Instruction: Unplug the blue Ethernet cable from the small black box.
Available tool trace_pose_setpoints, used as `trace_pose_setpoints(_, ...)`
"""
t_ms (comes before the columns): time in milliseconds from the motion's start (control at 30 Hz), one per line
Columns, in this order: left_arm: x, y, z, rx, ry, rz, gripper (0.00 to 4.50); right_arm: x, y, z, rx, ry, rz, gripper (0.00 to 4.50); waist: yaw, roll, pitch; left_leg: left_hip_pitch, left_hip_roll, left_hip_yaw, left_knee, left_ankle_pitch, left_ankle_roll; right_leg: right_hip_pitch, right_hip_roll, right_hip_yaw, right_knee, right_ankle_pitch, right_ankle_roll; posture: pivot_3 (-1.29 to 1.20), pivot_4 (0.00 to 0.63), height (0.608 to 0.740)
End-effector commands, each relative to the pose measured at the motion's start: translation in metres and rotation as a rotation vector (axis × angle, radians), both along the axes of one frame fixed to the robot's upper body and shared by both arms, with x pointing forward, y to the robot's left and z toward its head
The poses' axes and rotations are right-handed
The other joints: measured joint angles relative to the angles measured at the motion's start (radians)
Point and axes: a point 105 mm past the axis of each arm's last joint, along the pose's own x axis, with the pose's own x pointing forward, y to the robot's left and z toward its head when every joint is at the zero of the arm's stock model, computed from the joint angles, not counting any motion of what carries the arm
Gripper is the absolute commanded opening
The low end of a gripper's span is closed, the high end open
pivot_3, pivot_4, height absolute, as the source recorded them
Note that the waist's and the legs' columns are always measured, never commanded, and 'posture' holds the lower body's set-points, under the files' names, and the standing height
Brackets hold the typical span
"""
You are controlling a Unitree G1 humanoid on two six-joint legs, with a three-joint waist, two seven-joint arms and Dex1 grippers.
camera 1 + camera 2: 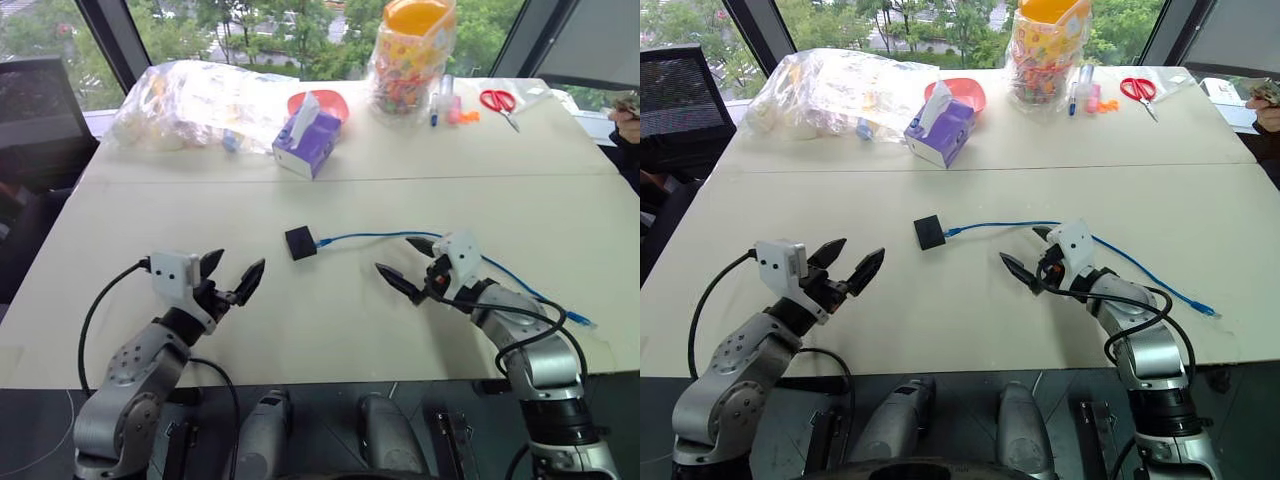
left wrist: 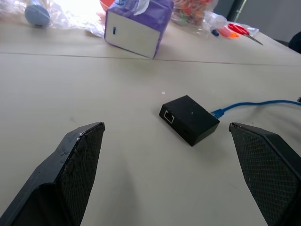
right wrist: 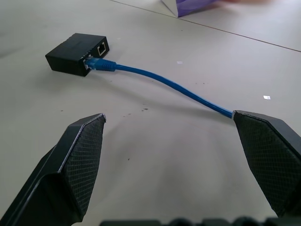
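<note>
While the pale counter (image 1: pixel 330 320) carried clutter along its far edge, its near half held the task's things. At the back stood a purple tissue box (image 1: pixel 308 140). The left pincer (image 1: pixel 232 277) and the right pincer (image 1: pixel 408 264) both hovered above the near counter with fingers spread wide apart, holding nothing. The blue Ethernet cable (image 1: pixel 375 236) ran from its loose end on the counter's right side past the right pincer, its plug seated in the small black box (image 1: pixel 300 242), which lay between the pincers, slightly farther out.
</note>
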Motion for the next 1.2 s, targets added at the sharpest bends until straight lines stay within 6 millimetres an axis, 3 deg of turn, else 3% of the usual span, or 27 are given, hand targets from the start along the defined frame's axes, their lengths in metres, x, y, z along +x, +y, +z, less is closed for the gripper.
trace_pose_setpoints(33, -0.002, -0.001, 0.008, 0.018, -0.034, -0.018, 4.45, 0.0, 0.0, 0.012, 0.009, -0.025, 0.027, 4.5, 0.0, 0.0, 0.0, 0.0, 0.0, 0.0, 0.0, 0.0, 0.0, 0.0, 0.0, 0.0, 0.0, 0.0, 0.0, 0.0, 0.15, 0.728)
trace_pose_setpoints(800, -0.004, 0.013, 0.014, 0.054, -0.009, -0.117, 4.45, -0.005, 0.033, 0.048, -0.066, 0.019, 0.348, 4.5, -0.001, 0.0, 0.0, -0.001, 0.0, 0.0, 0.0, -0.001, 0.0, 0.0, 0.0, 0.0, -0.002, 0.0, 0.0, 0.0, 0.15, 0.728)
trace_pose_setpoints(933, -0.002, 0.009, 0.017, 0.066, -0.009, -0.162, 4.45, 0.004, 0.042, 0.057, -0.121, 0.042, 0.42, 4.5, -0.003, 0.0, 0.0, -0.001, 0.0, 0.001, 0.0, 0.0, 0.001, -0.001, 0.0, 0.0, -0.002, 0.0, 0.0, 0.0, 0.15, 0.728)
trace_pose_setpoints(1067, 0.004, 0.007, 0.021, 0.087, -0.016, -0.196, 4.45, 0.022, 0.064, 0.069, -0.21, 0.059, 0.539, 4.5, -0.005, 0.0, 0.0, -0.001, 0.0, 0.002, 0.0, 0.0, 0.001, -0.001, 0.0, 0.0, -0.002, 0.0, 0.0, 0.0, 0.15, 0.728)
trace_pose_setpoints(1200, 0.007, 0.009, 0.024, 0.096, -0.026, -0.198, 4.45, 0.034, 0.079, 0.065, -0.331, 0.101, 0.641, 4.5, -0.005, 0.0, 0.0, -0.001, 0.0, 0.001, -0.003, 0.0, 0.001, -0.001, -0.001, 0.0, -0.002, 0.0, 0.0, 0.0, 0.15, 0.728)
